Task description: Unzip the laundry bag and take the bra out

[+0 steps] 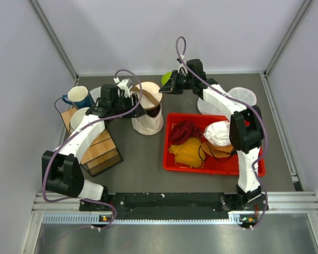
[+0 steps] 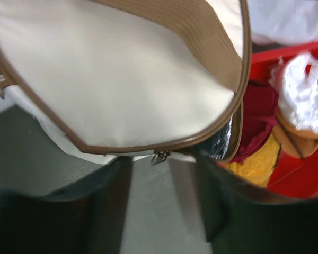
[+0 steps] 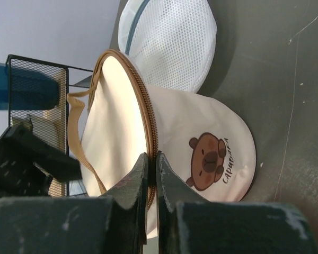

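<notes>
The cream laundry bag (image 1: 147, 120) stands upright mid-table, its brown-trimmed lid (image 2: 122, 74) lifted at one side. The zip is parted there, showing a dark, shiny inside (image 2: 222, 142). The metal zipper pull (image 2: 160, 156) hangs at the lid's edge. My left gripper (image 1: 135, 110) is open at the bag's left side, and in the left wrist view (image 2: 163, 177) the pull hangs just beyond its fingertips, untouched. My right gripper (image 1: 166, 84) is shut on the rim of the bag's lid, at the right; its wrist view (image 3: 152, 154) shows the bag (image 3: 201, 132) with a capybara print. The black bra is hidden.
A red tray (image 1: 254, 165) right of the bag holds a dark red garment (image 1: 183, 129), a yellow one (image 1: 188, 151) and a white cupped one (image 1: 220, 132). White mesh pouches (image 1: 238, 96) lie at the back. A blue mug (image 1: 77, 97) and a wire rack (image 1: 98, 151) stand at the left.
</notes>
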You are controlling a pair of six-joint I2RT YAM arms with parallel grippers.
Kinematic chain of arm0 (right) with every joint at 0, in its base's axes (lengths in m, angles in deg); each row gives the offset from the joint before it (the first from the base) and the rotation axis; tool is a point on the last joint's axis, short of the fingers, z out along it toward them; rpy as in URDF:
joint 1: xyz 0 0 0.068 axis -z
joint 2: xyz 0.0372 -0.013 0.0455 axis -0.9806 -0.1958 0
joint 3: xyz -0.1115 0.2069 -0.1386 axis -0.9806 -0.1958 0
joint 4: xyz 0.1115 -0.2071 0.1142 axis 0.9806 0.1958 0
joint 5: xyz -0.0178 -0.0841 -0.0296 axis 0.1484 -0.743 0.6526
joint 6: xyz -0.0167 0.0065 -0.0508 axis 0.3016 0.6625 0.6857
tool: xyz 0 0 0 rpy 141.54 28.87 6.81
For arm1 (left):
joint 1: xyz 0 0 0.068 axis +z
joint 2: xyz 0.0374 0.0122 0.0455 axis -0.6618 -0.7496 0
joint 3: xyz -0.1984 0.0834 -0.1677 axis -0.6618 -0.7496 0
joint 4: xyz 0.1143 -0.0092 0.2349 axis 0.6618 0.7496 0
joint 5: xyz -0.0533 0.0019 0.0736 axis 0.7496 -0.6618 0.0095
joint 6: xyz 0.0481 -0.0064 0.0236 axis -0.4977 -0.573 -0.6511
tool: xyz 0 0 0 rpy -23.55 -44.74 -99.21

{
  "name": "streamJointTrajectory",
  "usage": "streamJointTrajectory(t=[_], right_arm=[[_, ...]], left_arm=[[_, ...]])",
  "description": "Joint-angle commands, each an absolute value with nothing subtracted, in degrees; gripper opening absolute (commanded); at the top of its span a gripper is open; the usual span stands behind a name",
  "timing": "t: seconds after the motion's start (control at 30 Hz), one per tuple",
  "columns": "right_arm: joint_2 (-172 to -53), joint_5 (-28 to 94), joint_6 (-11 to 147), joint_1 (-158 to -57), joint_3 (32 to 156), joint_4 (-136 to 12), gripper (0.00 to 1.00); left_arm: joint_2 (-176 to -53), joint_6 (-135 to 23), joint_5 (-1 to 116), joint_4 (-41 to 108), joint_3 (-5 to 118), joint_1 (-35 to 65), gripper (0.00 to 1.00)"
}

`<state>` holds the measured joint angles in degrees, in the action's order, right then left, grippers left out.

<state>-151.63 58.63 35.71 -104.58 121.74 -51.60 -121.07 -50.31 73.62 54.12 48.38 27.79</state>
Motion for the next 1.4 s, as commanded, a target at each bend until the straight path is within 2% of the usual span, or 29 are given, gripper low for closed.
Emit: streamJointTrajectory(t=[0.0,0.03,0.1,0.13,0.3,0.47,0.67,0.77,0.93,1.13,1.37], right_arm=[[-145.1,57.5,35.1,-105.5,124.0,-53.2,0.00],[-144.4,57.4,35.0,-105.6,122.9,-53.2,0.00],[-142.3,56.4,34.4,-106.0,121.4,-53.4,0.00],[-141.3,55.8,34.1,-106.0,119.5,-53.6,0.00],[-136.3,53.8,30.4,-107.4,114.0,-57.8,0.00],[-135.6,53.9,27.4,-109.6,114.9,-57.4,0.00],[-134.2,53.0,29.5,-111.3,112.7,-59.6,0.00],[-133.1,52.4,30.1,-111.6,110.8,-60.8,0.00],[-132.6,52.2,33.0,-112.5,110.6,-60.5,0.00],[-131.8,49.7,37.1,-113.9,110.9,-58.6,0.00],[-131.5,46.9,40.9,-114.9,110.4,-57.2,0.00]], left_arm=[[-117.1,-49.8,67.9,55.4,51.5,27.6,0.75],[-116.1,-50.4,66.8,55.9,51.6,27.6,0.79],[-113.1,-51.4,62.7,57.9,51.6,27.5,0.95],[-112.2,-52.5,61.5,58.7,51.7,27.5,0.96],[-109.4,-52.3,58.9,61.5,54.0,26.0,0.96],[-111.3,-53.0,50.3,62.0,57.8,17.8,0.99],[-112.0,-45.9,46.6,57.8,58.7,17.7,0.97],[-112.0,-41.3,47.0,61.0,63.0,19.3,0.95],[-119.4,-36.2,46.7,70.1,77.0,20.3,0.99],[-133.6,-36.5,51.5,82.9,93.8,20.6,0.98],[-138.9,-35.3,50.3,85.7,94.3,20.5,0.98]])
